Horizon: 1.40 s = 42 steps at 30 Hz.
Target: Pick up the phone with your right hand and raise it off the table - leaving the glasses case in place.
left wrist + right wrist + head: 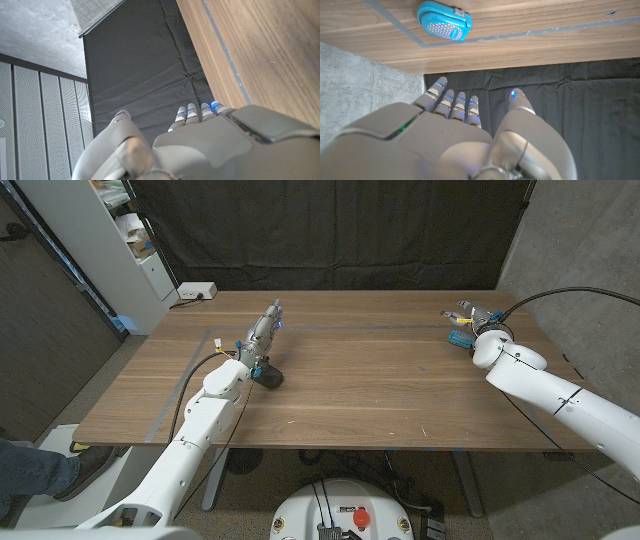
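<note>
- Where the phone lies cannot be told from these views.
- The glasses case [458,338], a bright blue oval shell with a dotted face, lies on the surface [360,395] at about 2 o'clock from its middle, close to the far right corner.
- In the right wrist view the glasses case [444,20] sits just inside a corner of the grey tape line [530,34], near it; whether they touch cannot be told.
- The right robot hand [474,318] is at about 2 o'clock from the glasses case, just beside it and apart from it. Its fingers [454,102] are straight and close side by side, with the thumb set off to one side, and it holds nothing.
- The left robot hand [264,332] is at about 10 o'clock from the middle of the surface, well apart from the glasses case, and points toward the far edge. Its fingers [189,112] reach out straight side by side, the thumb is apart from them, and nothing is in its grasp.
- The grey tape line [330,328] runs across the far part of the surface between the two robot hands.
- A black curtain [330,230] hangs behind the surface at 12 o'clock.
- A white shelf unit [135,240] stands at about 10 o'clock, with a white power strip [196,292] near its foot.
- A person's leg in jeans [30,468] shows at about 8 o'clock, beside the left arm.
</note>
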Available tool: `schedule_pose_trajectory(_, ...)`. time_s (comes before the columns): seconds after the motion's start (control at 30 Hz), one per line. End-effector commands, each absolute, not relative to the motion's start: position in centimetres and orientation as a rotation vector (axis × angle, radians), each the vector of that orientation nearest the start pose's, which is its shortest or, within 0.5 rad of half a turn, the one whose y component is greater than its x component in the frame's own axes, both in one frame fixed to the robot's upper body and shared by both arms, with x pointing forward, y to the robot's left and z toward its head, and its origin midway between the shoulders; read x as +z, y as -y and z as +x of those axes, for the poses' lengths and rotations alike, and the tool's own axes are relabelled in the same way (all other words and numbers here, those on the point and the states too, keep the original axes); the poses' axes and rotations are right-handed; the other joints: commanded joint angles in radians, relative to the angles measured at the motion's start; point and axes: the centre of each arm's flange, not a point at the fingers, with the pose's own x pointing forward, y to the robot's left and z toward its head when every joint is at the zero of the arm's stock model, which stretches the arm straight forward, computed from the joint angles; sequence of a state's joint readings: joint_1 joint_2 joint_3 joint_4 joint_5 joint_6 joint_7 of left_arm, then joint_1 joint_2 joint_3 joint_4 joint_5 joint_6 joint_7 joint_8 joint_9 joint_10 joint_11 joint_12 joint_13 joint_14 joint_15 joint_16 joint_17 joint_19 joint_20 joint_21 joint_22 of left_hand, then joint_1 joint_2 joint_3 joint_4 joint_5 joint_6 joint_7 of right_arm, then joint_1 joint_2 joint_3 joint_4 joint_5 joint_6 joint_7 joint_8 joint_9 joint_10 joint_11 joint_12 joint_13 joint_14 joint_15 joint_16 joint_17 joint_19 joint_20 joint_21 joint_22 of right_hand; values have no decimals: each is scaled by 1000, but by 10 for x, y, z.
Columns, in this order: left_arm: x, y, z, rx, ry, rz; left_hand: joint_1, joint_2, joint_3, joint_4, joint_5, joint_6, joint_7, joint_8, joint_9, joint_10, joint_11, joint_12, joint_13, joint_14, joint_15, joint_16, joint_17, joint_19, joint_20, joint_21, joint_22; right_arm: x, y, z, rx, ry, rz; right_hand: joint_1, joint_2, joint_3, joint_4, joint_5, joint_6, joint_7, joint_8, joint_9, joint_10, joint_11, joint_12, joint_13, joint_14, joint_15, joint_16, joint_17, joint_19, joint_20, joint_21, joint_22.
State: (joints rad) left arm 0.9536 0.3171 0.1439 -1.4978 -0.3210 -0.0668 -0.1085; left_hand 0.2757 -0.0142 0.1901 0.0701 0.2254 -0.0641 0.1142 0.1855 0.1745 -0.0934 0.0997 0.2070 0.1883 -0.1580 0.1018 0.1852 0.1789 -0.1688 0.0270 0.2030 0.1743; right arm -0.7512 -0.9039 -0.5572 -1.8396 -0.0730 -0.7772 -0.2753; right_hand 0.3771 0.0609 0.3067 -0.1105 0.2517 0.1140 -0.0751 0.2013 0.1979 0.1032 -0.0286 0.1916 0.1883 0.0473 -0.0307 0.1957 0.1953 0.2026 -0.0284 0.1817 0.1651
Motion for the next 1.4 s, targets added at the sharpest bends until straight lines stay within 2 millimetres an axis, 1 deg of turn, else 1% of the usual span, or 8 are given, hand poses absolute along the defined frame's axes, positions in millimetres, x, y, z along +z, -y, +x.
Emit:
schedule_pose_trajectory(0.03, -21, -256, 629, -220, 573, 67, 5, 8, 2, -5, -1, 3, 1, 4, 5, -1, -3, 3, 4, -3, -3, 2, 3, 0, 5, -2, 3, 35, 351, 600, -438, 168, -1073, 15, 0, 3, -10, 6, -5, 2, -2, 1, -9, 2, -3, 2, -5, 3, -1, -1, -5, 1, 1, 2)
schedule_pose_trajectory(0.5, -20, -260, 625, -214, 580, 68, 5, 9, 1, -7, -3, 4, 0, 4, 5, -1, -4, 3, 4, -3, -4, 2, 3, -1, 8, -3, 4, 38, 351, 604, -429, 120, -1095, 41, 0, 12, -27, 3, -11, -3, -3, 1, -18, -2, -5, 2, -13, 9, -3, -3, -7, -4, 1, 2)
schedule_pose_trajectory(0.8, -18, -260, 623, -214, 584, 66, 6, 9, 1, -8, -4, 4, -1, 4, 5, -1, -4, 3, 4, -3, -4, 2, 4, -3, 10, -4, 4, 42, 352, 610, -415, 86, -1114, 62, -8, 17, -41, 1, -17, -11, -5, 1, -29, -6, -7, 2, -19, 15, -5, -4, -9, 9, 2, 1)
schedule_pose_trajectory(0.93, -19, -262, 622, -208, 586, 62, 6, 10, 0, -9, -5, 6, -1, 5, 5, 0, -5, 3, 5, -2, -4, 3, 4, -3, 12, -4, 4, 43, 352, 612, -413, 82, -1109, 80, -15, 22, -51, 2, -17, -16, -3, 0, -30, -16, -5, 2, -17, 25, -2, -4, 2, 23, 6, 1)
schedule_pose_trajectory(1.0, -19, -263, 622, -207, 583, 64, 6, 10, 0, -9, -5, 6, -1, 5, 5, 1, -6, 4, 5, -2, -4, 3, 4, -3, 12, -4, 4, 43, 352, 614, -414, 74, -1115, 99, -19, 28, -59, 2, -18, -21, -2, 0, -29, -17, -3, 2, -13, 25, 0, -4, 13, 40, 9, 1)
schedule_pose_trajectory(1.1, -20, -265, 622, -201, 582, 62, 6, 10, 0, -9, -5, 6, -2, 5, 5, 1, -6, 3, 5, -2, -5, 3, 4, -4, 12, -4, 4, 44, 351, 615, -412, 61, -1119, 121, -25, 34, -65, 3, -20, -23, -1, 0, -30, -19, -2, 3, -12, 30, 1, -4, 27, 55, 12, 0)
schedule_pose_trajectory(1.27, -22, -267, 621, -197, 581, 61, 7, 11, 0, -10, -6, 7, -1, 5, 5, 1, -6, 4, 5, -3, -4, 2, 4, -5, 13, -5, 4, 44, 352, 617, -411, 45, -1124, 143, -37, 38, -69, 3, -24, -25, -2, 0, -35, -19, -2, 3, -16, 38, 0, -4, 37, 85, 13, 0)
schedule_pose_trajectory(1.4, -21, -267, 620, -198, 581, 61, 7, 11, -1, -10, -6, 7, -1, 5, 6, 1, -6, 4, 5, -3, -4, 2, 4, -6, 13, -5, 4, 44, 353, 618, -407, 33, -1125, 152, -44, 39, -70, 3, -27, -26, -2, 0, -38, -21, -3, 3, -19, 39, -1, -4, 40, 98, 12, 0)
